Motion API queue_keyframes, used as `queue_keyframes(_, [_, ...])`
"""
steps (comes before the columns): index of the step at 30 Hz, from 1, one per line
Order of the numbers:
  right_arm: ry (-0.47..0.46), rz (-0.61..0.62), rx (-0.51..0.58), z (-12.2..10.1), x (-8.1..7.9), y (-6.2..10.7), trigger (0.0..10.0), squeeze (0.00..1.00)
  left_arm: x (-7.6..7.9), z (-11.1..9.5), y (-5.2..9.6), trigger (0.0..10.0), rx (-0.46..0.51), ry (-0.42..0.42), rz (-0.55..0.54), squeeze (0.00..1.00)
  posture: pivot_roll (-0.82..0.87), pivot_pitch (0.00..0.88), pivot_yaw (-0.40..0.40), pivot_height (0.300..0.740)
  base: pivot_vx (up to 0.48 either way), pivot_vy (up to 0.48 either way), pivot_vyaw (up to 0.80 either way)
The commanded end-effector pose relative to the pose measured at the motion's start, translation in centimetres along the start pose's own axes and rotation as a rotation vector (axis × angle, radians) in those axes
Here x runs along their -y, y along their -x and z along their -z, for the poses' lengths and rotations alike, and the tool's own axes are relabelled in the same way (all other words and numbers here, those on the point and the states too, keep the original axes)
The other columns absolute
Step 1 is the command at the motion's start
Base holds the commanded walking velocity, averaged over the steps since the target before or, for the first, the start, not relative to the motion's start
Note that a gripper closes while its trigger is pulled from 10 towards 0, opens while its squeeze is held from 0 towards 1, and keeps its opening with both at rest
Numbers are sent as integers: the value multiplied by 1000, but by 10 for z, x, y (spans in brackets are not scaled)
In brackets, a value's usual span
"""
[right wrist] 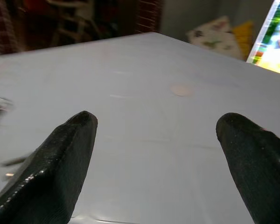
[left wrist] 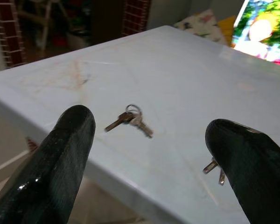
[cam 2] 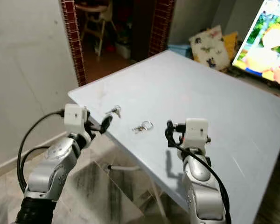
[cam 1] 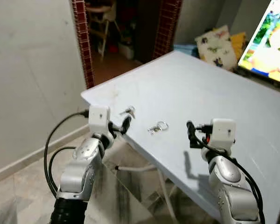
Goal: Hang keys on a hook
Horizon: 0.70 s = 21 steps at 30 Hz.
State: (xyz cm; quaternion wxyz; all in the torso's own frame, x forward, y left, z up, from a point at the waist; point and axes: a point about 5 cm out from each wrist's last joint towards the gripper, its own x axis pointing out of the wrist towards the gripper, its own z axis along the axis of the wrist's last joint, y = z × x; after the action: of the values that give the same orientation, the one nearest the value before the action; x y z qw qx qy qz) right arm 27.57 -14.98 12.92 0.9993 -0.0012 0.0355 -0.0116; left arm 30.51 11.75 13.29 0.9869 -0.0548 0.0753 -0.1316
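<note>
Two small sets of keys lie on the pale blue table [cam 1: 210,88] close to its near-left edge. One set [cam 1: 129,111] is by the edge, the other, on a round ring [cam 1: 157,127], lies further in. My left gripper [cam 1: 123,125] hovers at the table edge just short of the first set, fingers open; in the left wrist view the gripper [left wrist: 151,126] frames a key set [left wrist: 129,120], and a finger half hides another set [left wrist: 213,168]. My right gripper [cam 1: 192,133] is open over the table to the right of the ringed set, with nothing between its fingers [right wrist: 60,163].
A pale wall [cam 1: 32,70] stands to the left. Behind the table is a doorway with red tiled posts [cam 1: 81,42] and a chair [cam 1: 102,23]. Cushions [cam 1: 217,44] and a bright screen [cam 1: 273,42] lie at the far right. Table legs [cam 1: 161,186] stand below.
</note>
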Motion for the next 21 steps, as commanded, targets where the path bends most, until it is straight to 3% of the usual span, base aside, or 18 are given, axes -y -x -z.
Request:
queue_keyframes(1, [-32, -46, 12, -3, -9, -3, 10000, 0, -6, 1, 3, 10000, -8, -15, -26, 0, 89, 0, -59, 740, 0, 0, 0])
queue_keyframes(7, [-13, -19, 12, -2, -12, -5, 10000, 0, -13, 7, 11, 10000, -33, -33, -40, 0, 97, 0, -60, 740, 0, 0, 0])
queue_keyframes(8, [1, -36, -36, 3, -12, -4, 10000, 0, -15, 6, 11, 10000, -33, -33, -46, 0, 100, 0, -59, 740, 0, 0, 0])
queue_keyframes(14, [-100, -50, -117, 12, -15, -2, 10000, 0, -18, 5, 12, 10000, -44, -55, -52, 0, 107, 7, -51, 740, 0, 0, 0])
queue_keyframes(19, [-121, -39, -186, 18, -28, -11, 10000, 0, -24, 21, 19, 10000, -140, -102, -50, 0, 109, 17, -38, 740, 0, 0, 0])
queue_keyframes(21, [-147, -1, -238, 22, -37, -22, 10000, 0, -22, 34, 28, 10000, -216, -112, 22, 0, 124, 26, -41, 740, 0, 0, 0])
